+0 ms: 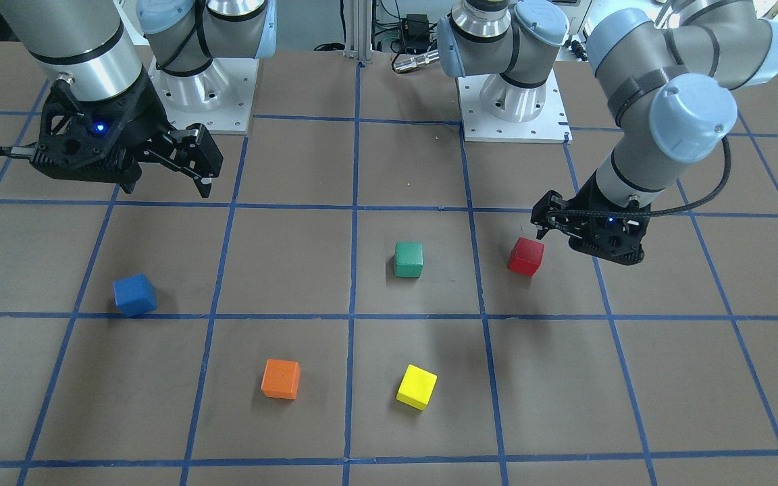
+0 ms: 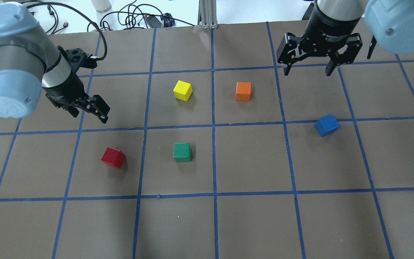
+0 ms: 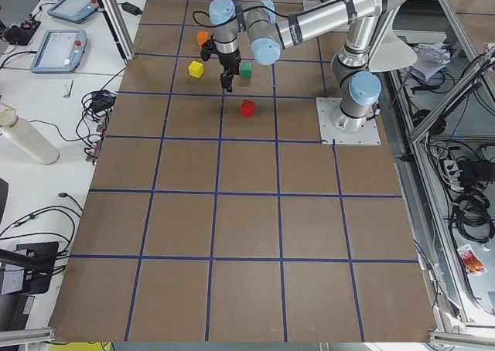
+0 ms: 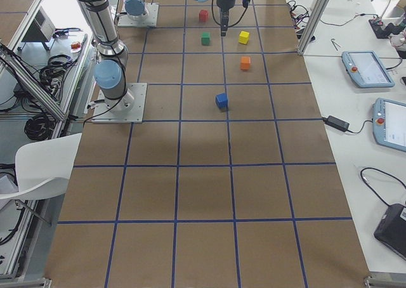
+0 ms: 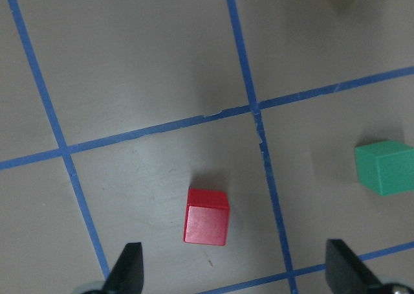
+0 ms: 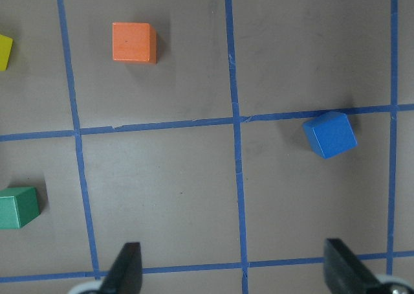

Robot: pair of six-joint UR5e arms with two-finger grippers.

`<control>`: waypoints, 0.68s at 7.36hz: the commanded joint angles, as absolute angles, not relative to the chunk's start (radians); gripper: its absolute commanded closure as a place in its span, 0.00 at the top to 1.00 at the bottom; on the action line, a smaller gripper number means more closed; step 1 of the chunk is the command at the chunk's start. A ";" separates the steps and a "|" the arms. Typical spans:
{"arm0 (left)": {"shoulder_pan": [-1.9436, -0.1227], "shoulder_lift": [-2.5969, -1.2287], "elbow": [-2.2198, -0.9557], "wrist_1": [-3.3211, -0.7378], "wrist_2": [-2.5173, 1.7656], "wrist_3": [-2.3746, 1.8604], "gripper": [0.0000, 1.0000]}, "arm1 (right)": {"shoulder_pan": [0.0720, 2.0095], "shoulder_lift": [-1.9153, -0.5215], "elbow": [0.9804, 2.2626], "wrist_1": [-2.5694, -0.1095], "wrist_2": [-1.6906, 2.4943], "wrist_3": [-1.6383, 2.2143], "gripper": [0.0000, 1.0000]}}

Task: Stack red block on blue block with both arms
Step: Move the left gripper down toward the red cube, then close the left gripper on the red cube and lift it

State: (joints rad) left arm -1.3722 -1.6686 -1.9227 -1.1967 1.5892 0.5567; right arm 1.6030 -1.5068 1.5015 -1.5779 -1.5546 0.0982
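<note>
Two task blocks, front-facing view: the red block (image 1: 525,256) and the blue block (image 1: 135,295) both rest on the brown table (image 1: 699,378), well apart, with the green block (image 1: 408,260) between them. Nothing is stacked.
Left gripper, front-facing view: the left gripper (image 1: 543,219) hangs just beside the red block without touching it.
Right gripper, front-facing view: the right gripper (image 1: 193,165) is held high with its jaws spread and empty, apart from the blue block.
Overhead view: the left gripper's fingers are parted with nothing between them, and they hang beyond the red block. The right gripper is wide open near the far grid line, with the blue block closer to the robot. The yellow block (image 2: 182,90) and orange block (image 2: 243,91) lie off to the far side.
Left side view: the near arm's gripper points down, close to the red block.
Right side view: the blue block sits alone in its square, well apart from the other four.
Left wrist view: the red block lies ahead of the fingertips (image 5: 129,268), inside their span and left of centre. The jaws are wide apart and grip nothing.
Right wrist view: the blue block is up and to the right, touching a tape line. The jaws are wide apart and empty.
Done: by this showing, nothing beyond the left arm's approach.
Left to do: grasp the red block, carry it across (likely passing it between the arms), and set it on the blue block.
</note>
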 commanded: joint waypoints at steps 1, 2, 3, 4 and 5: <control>-1.364 -1.693 -2.107 -0.995 1.591 0.649 1.00 | 1.603 -1.508 1.500 -1.577 -1.554 0.098 1.00; -1.364 -1.713 -2.144 -0.920 1.592 0.641 1.00 | 1.603 -1.508 1.500 -1.575 -1.554 0.098 1.00; -1.364 -1.732 -2.173 -0.914 1.592 0.644 1.00 | 1.603 -1.508 1.500 -1.575 -1.554 0.098 1.00; -1.364 -1.742 -2.181 -0.914 1.592 0.623 1.00 | 1.603 -1.508 1.500 -1.577 -1.552 0.100 1.00; -1.365 -1.755 -2.186 -0.913 1.592 0.588 0.95 | 1.603 -1.509 1.500 -1.575 -1.552 0.100 1.00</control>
State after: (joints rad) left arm -1.3639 -1.7382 -2.1728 -0.9195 1.5922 0.6216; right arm 1.6030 -1.5083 1.5002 -1.5762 -1.5530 0.0991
